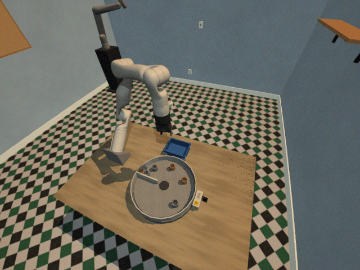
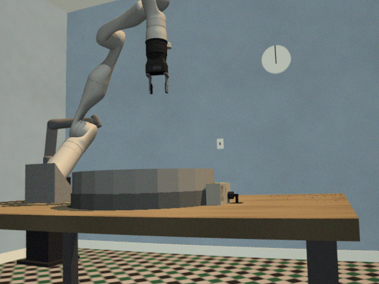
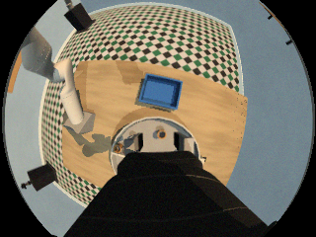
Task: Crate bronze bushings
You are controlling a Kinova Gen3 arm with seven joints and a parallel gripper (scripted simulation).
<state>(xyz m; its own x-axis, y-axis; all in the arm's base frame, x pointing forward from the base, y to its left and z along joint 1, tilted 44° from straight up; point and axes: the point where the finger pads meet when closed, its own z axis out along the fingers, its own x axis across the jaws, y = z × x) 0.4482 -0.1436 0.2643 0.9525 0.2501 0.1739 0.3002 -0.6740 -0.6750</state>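
The round grey turning table (image 1: 190, 174) (image 2: 142, 187) (image 3: 126, 133) stands in the middle of the wooden table. On it I see bronze bushings (image 1: 172, 166) (image 1: 184, 180), and a third bronze one (image 1: 141, 170) at the far left rim behind a white bar (image 1: 148, 177). Steel bushings (image 1: 153, 167) (image 1: 174, 203) (image 1: 146, 172) also stand on it. Two bronze bushings also show in the wrist view (image 3: 158, 133). The blue crate (image 1: 170, 148) (image 3: 160, 91) sits empty just behind the turning table. My gripper (image 1: 165, 134) (image 2: 158, 88) is open and empty. It hangs high, pointing down. In the side view the rim hides the bushings.
A dark hub (image 1: 164, 185) marks the turning table's centre. A small white box with a yellow label (image 1: 197, 199) (image 2: 217, 193) sits at its right side. The arm's grey pedestal (image 1: 116, 155) (image 2: 45, 183) stands at the table's left rear.
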